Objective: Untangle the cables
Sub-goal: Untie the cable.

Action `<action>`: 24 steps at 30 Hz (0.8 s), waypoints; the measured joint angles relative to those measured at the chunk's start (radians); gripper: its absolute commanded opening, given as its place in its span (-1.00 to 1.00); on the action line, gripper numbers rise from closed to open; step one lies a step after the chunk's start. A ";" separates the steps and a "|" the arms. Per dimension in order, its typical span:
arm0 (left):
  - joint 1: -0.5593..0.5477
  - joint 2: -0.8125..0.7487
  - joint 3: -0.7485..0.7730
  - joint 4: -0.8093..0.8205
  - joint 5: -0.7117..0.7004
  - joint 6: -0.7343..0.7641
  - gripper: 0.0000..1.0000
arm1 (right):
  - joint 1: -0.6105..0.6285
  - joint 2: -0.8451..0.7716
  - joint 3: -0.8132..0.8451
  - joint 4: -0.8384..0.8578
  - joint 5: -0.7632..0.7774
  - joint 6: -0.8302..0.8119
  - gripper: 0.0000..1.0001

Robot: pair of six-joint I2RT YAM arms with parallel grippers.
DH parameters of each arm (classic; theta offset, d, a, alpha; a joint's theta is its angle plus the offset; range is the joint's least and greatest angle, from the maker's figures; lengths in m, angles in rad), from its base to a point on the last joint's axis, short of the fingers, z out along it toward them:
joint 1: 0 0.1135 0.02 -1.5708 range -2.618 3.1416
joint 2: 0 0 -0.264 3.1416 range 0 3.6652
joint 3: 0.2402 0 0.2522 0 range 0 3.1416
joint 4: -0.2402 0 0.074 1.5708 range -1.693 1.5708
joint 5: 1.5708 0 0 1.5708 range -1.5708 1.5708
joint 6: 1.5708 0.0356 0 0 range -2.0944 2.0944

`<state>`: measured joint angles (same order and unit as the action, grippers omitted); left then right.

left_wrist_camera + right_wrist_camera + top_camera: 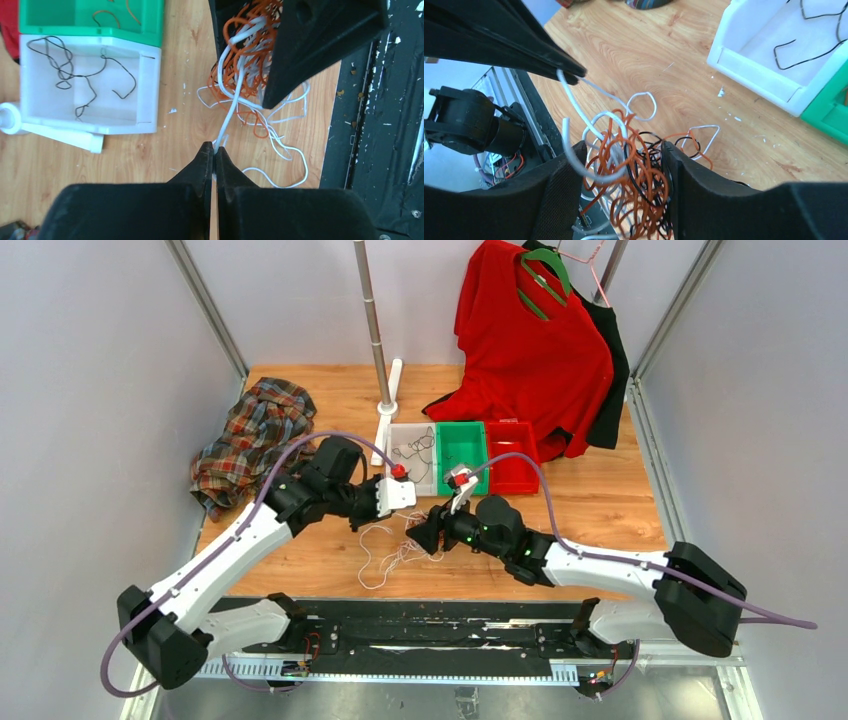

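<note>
We are drawing the white cable (233, 97) free — left claw (214, 148) clenched on it, right claw (620, 150) spread around the tangled cables (636, 192) over the bench (639, 55). Next, we reckon, a slow pull apart.

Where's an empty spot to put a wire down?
Bare wood right of the red bin, in front of the red shirt; also between the plaid shirt and the pole. Crowded before the white bin, around the tangled cables.

The left arm (290, 505) and right arm (560, 560) are reaching together over the cables (385, 555), which are hanging tangled in the right claw. Just beyond, a white bin (425, 478), green bin (460, 450) and red bin (512, 475) are sitting side by side.
</note>
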<state>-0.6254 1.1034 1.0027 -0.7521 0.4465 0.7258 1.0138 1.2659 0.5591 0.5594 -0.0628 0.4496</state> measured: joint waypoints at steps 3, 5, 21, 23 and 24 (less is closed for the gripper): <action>0.000 -0.042 0.018 -0.025 0.000 0.000 -0.99 | 0.000 -0.029 -0.006 0.000 0.031 0.002 0.16; 0.000 -0.059 0.037 -0.048 0.000 0.000 -0.99 | 0.000 -0.045 -0.006 0.004 0.054 0.001 0.15; -0.010 -0.059 0.085 -0.111 -0.006 -0.047 -0.99 | 0.002 -0.003 0.008 0.020 0.043 -0.015 0.14; -0.013 -0.059 0.087 -0.112 -0.006 -0.053 -0.99 | 0.003 0.007 0.014 0.020 0.038 -0.019 0.14; -0.015 -0.059 0.090 -0.114 -0.007 -0.056 -0.99 | 0.003 0.013 0.019 0.021 0.037 -0.021 0.14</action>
<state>-0.6407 1.0447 1.0924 -0.8658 0.4393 0.6693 1.0172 1.2785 0.5777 0.5808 -0.0261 0.4290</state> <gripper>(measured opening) 0.020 0.568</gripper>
